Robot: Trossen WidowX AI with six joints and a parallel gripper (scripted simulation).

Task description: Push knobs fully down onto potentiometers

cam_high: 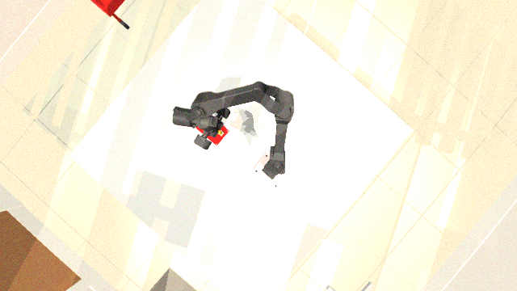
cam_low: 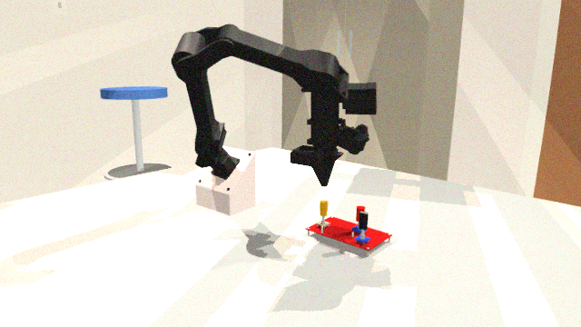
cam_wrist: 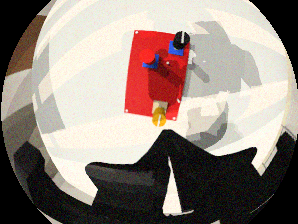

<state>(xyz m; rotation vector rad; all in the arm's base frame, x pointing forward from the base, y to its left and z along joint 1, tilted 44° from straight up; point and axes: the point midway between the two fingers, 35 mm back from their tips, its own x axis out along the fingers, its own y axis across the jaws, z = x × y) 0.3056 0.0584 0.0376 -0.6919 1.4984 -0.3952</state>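
Note:
The red circuit board point(cam_high: 216, 141) point(cam_low: 343, 232) point(cam_wrist: 137, 82) stands on short legs. A yellow knob point(cam_low: 323, 208) point(cam_wrist: 159, 118) is at its near-arm end, with bare shaft between it and its beige potentiometer point(cam_low: 322, 224). A black knob point(cam_low: 363, 221) point(cam_wrist: 181, 40) also stands above its blue potentiometer point(cam_low: 362, 239) with shaft showing. A red knob point(cam_low: 360, 211) point(cam_wrist: 147, 56) stands upright behind it; its lower end is partly hidden, so its gap is unclear. My gripper point(cam_low: 323, 184) point(cam_wrist: 166, 133) is shut and empty, pointing down above the yellow knob without touching it.
The white table point(cam_low: 136, 272) carries the pale arm base point(cam_low: 211, 198). A blue stool point(cam_low: 133, 93) stands beyond the table. In the top view the arm covers part of the board. The red and black knobs stand close together at the board's far end.

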